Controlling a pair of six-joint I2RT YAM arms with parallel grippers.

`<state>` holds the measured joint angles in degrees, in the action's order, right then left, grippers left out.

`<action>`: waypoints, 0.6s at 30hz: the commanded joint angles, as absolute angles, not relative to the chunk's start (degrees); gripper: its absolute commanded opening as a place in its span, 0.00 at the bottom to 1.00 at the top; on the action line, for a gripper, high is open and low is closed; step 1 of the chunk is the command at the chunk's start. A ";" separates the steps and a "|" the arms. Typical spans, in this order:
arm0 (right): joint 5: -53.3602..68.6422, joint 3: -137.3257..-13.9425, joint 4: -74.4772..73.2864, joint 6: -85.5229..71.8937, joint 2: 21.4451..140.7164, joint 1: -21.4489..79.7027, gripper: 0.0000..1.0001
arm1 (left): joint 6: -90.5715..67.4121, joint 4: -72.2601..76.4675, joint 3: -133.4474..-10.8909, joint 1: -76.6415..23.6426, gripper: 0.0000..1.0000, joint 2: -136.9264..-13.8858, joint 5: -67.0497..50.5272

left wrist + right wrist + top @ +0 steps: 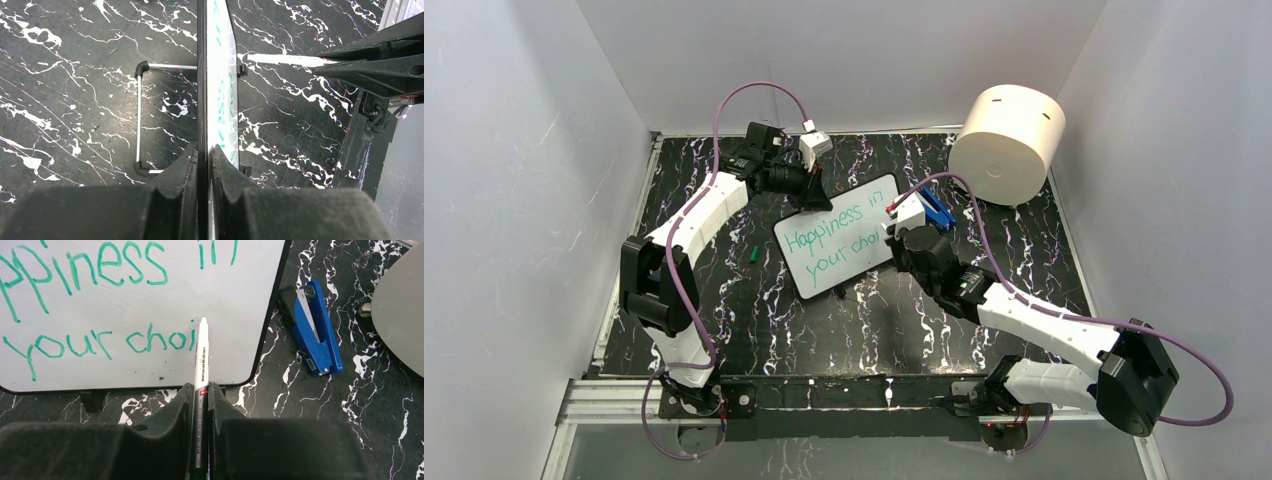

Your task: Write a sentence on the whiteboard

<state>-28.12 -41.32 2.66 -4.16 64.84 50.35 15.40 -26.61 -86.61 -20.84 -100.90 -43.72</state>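
Marker tip just off a half-written second line, whiteboard clamped at its far edge.

Nearest, the right gripper (201, 390) has its black padded fingers (175, 410) pinching a slim white-and-black marker (202, 352); the lower barrel is buried between the pads. Its tip hovers just short of the whiteboard (150, 310), a glossy white panel with a thin black frame and rounded corners, standing mid-table on the black white-veined tabletop (824, 330). The sentence (829, 228), in teal-green slanted handwriting, reads "Happiness in / your choi"; the wrist view cuts off its first letters. A blue hinged tool (312, 332) lies just right of the board. Beyond, the left gripper (204, 152) is clamped tight on the board's far edge, where the lettering, seen edge-on, is unreadable. A cream cylinder (1007, 143) stands at the far right.
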 commanded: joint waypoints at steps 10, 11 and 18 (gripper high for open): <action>-28.13 -39.14 4.22 -4.54 64.22 49.50 0.00 | 18.01 -34.19 -83.97 -22.24 0.00 -103.48 -40.73; -28.05 -38.97 4.55 -4.54 64.30 49.44 0.00 | 18.02 -34.24 -84.02 -22.24 0.00 -103.50 -40.62; -27.49 -38.42 5.40 -4.74 64.71 48.67 0.00 | 18.11 -34.34 -84.00 -22.28 0.00 -103.70 -40.76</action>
